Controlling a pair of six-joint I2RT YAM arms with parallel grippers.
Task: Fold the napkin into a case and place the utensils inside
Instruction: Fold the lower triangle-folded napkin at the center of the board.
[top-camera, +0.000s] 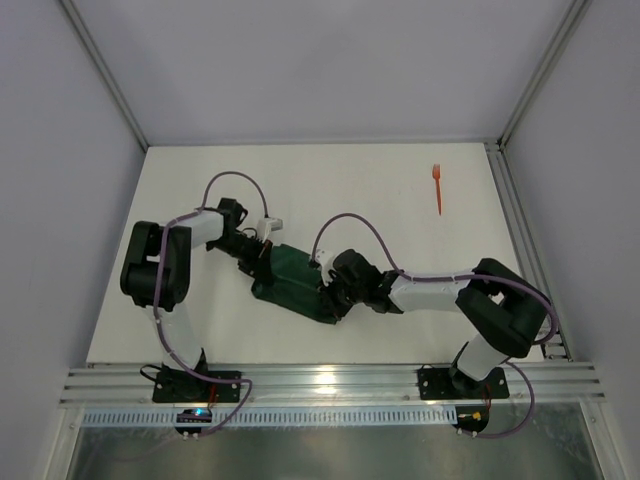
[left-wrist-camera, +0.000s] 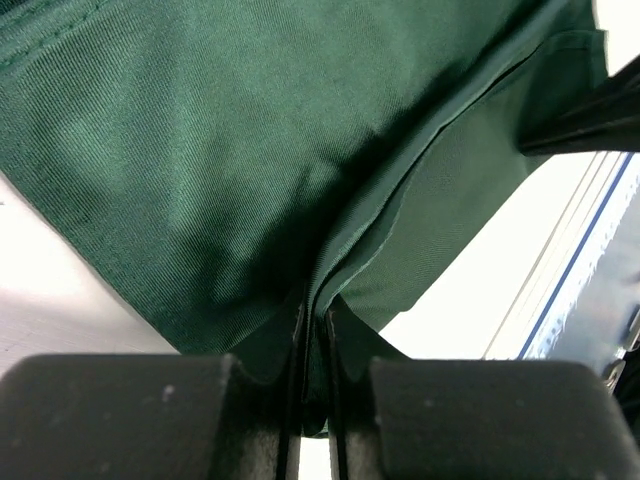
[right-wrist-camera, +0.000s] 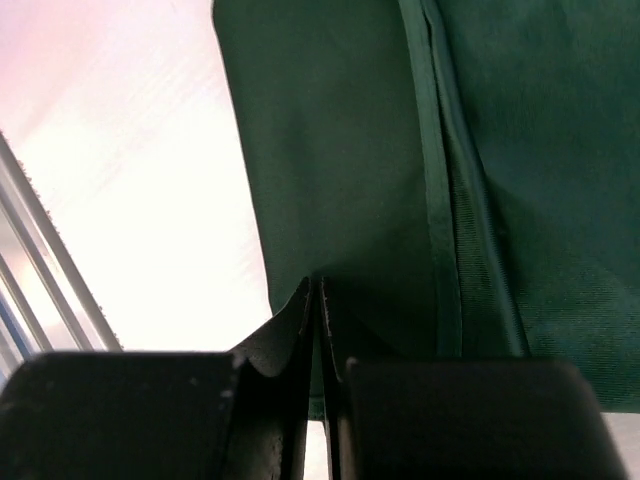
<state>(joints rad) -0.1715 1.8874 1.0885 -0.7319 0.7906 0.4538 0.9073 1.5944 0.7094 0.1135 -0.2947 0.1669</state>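
Both claws are pinched shut on cloth. The left claw (left-wrist-camera: 315, 335) has a folded edge of the napkin (left-wrist-camera: 200, 150) running straight into its closed jaws. The right claw (right-wrist-camera: 318, 305) nips the napkin's edge the same way, with green showing between the fingers. The napkin sits mid-table, dark green, bunched into a slanted band. Left claw is at its far-left end, right claw at its near-right end. It is not lifted off the table (top-camera: 330, 190).

Around it: one orange fork (top-camera: 437, 188) lies toward the far right of the table, wider end pointing away from the arms, well apart from the napkin and both claws. Purple cables (top-camera: 233, 175) loop over each arm. Aluminium rails (top-camera: 330, 382) run along the near edge. From above, the arms' wrists cover both ends of the napkin, so the grips themselves are hidden there.

The wrist views fill that in. Left wrist shows two cloth layers overlapping at a fold. It also shows a dark bar (left-wrist-camera: 585, 115) crossing the upper right corner, unclear what it is, with the rails beyond at right. Right wrist shows a stitched hem (right-wrist-camera: 435, 200) running down the cloth, and white table to the left. The fork shows only from above.

A small board at the left arm's base has a blue light (top-camera: 197, 413) on. Any print on it is too small to read.
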